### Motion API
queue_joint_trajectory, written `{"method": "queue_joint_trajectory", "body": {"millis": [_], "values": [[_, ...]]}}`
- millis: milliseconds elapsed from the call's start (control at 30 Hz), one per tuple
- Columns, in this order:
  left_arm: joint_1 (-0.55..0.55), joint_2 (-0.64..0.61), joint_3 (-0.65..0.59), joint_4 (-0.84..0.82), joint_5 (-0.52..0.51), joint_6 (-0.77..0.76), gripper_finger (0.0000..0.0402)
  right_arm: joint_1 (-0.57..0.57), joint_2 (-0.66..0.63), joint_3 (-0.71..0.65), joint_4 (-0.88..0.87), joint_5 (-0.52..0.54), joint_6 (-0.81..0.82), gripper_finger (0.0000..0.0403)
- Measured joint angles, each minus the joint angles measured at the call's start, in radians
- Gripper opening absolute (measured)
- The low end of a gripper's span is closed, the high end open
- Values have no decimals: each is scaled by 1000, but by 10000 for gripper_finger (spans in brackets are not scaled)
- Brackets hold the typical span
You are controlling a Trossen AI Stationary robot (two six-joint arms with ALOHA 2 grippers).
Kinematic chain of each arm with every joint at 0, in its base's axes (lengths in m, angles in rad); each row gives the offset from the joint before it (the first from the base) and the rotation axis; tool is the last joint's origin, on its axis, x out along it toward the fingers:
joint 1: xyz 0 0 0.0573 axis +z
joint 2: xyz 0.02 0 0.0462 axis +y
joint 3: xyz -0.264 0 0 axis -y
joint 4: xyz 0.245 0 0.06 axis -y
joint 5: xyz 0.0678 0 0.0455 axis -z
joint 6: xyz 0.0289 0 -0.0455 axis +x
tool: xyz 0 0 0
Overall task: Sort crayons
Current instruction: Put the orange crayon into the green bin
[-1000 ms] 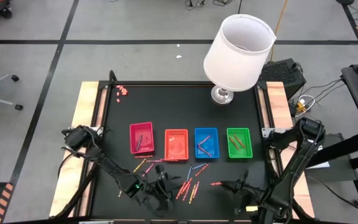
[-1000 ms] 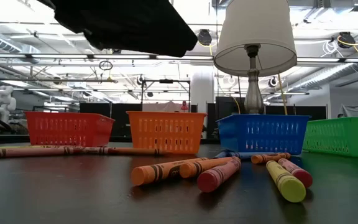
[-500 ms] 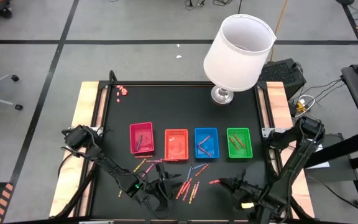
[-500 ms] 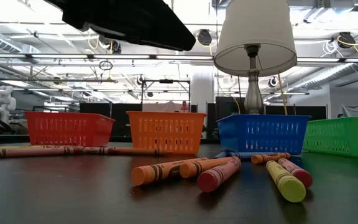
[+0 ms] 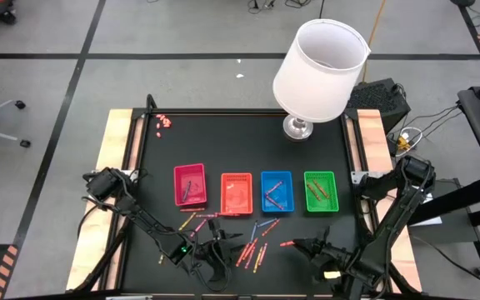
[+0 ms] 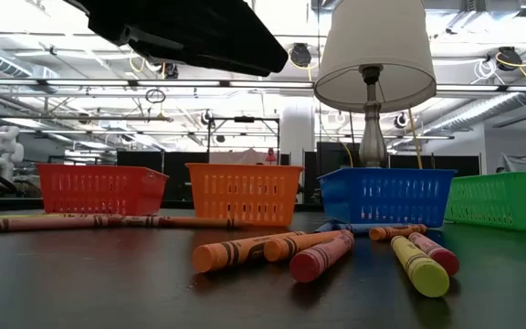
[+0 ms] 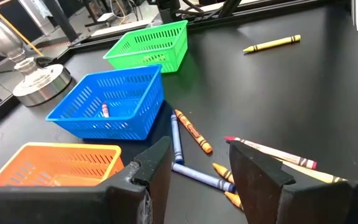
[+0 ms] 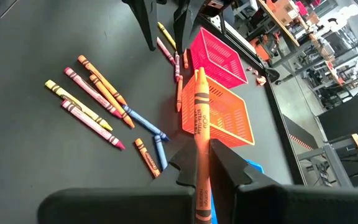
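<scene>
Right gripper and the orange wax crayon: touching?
Touching. The right wrist view shows the right gripper shut on the orange wax crayon, fingers pressed against both its sides.

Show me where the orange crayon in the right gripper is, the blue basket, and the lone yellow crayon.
orange crayon (image 8: 199,124): right wrist view, on its paper wrapper, mid-length.
blue basket (image 7: 120,121): left wrist view, on its front mesh wall.
yellow crayon (image 7: 272,44): left wrist view, middle of the stick.

Orange crayon (image 8: 199,124) — pink (image 5: 190,184), orange (image 5: 237,193), blue (image 5: 277,191), green baskets (image 5: 321,191) — black table (image 5: 240,142)
</scene>
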Motion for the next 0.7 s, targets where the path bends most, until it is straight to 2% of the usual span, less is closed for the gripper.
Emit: {"method": "queue_joint_trajectory", "body": {"millis": [367, 700], "values": [[2, 0, 0, -3, 0, 7, 162, 0, 0, 0, -8, 0, -39, 4], [6, 0, 0, -3, 1, 6, 162, 0, 0, 0, -8, -4, 0, 4]]}}
